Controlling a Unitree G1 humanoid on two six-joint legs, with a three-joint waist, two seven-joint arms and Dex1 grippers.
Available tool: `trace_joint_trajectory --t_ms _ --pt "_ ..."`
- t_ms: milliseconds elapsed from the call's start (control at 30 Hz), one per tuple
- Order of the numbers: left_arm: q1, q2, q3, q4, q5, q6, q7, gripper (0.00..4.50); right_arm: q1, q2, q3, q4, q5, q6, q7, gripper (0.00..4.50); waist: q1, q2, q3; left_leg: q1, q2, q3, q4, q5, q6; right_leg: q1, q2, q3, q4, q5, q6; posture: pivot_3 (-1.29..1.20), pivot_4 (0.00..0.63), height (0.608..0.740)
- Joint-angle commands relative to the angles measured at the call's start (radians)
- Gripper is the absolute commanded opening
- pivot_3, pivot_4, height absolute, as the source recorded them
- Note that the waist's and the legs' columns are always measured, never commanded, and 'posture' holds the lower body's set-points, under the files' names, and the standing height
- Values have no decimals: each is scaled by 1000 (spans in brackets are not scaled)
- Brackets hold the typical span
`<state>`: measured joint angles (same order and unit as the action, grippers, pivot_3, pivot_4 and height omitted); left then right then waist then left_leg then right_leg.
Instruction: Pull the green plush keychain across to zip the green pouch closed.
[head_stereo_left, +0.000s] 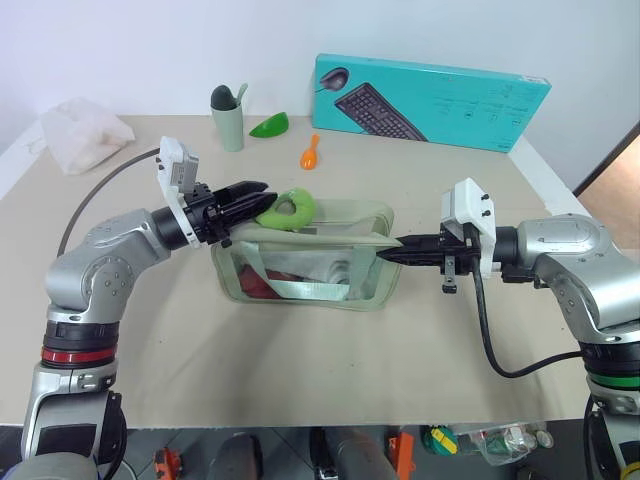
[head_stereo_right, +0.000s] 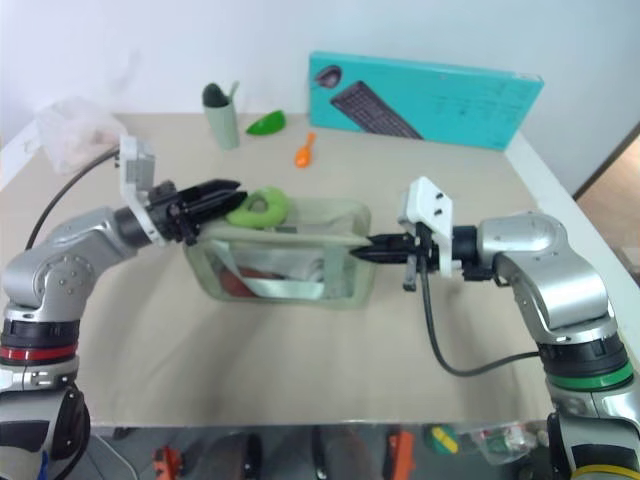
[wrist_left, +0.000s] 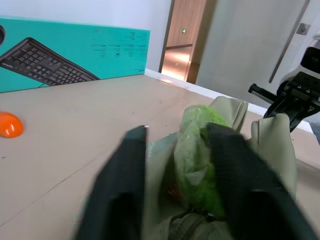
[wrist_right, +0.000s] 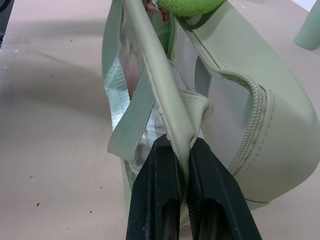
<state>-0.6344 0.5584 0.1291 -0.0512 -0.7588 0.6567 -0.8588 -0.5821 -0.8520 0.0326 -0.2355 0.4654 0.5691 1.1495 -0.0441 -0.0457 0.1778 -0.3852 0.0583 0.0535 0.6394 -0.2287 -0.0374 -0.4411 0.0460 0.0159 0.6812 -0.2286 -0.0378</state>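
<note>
Item: green pouch (head_stereo_left: 300, 268), mid-table, zipper not yet closed. My right gripper (head_stereo_left: 385, 255) pinches its end seam. Left gripper (head_stereo_left: 262, 203) parted around green plush keychain (head_stereo_left: 290, 208) (not clamped). Pull remains.

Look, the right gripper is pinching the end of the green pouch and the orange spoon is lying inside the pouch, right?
Not quite. The right gripper does pinch the end of the green pouch, but the orange spoon lies on the table behind the pouch, near the keyboard box. The left eye view shows it.
</note>
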Motion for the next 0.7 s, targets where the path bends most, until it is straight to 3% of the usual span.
trace_joint_trajectory --t_ms 33,100,233,367,700 --pt "-5 2 40 -26 -46 12 -27 3391 -9 -3 -24 -42 15 -4 -7 0 0 0 0 0 0 0 0 0 0 0 0 0 0 0 0 0 150 740" --pt "-5 -2 96 -33 -92 8 -19 4023 -15 3 -17 -36 13 -7 -7 0 -1 0 0 0 0 0 0 0 0 0 0 0 0 0 0 0 150 740" --pt "-8 10 240 -36 -239 49 16 4023 -21 13 -7 -31 9 -10 -7 0 -3 0 0 0 2 0 0 0 0 -1 2 0 0 0 0 0 150 740" --pt "89 85 304 -84 -284 85 -38 4023 -25 20 -1 -27 5 -12 -5 0 -5 0 0 0 3 0 -1 0 0 -1 3 -1 0 0 0 0 150 740" --pt "341 187 284 -192 -255 93 -134 4023 -24 17 -3 -29 11 -5 3 0 -2 0 0 2 3 0 -1 1 -2 -1 3 -2 0 0 0 0 150 740"
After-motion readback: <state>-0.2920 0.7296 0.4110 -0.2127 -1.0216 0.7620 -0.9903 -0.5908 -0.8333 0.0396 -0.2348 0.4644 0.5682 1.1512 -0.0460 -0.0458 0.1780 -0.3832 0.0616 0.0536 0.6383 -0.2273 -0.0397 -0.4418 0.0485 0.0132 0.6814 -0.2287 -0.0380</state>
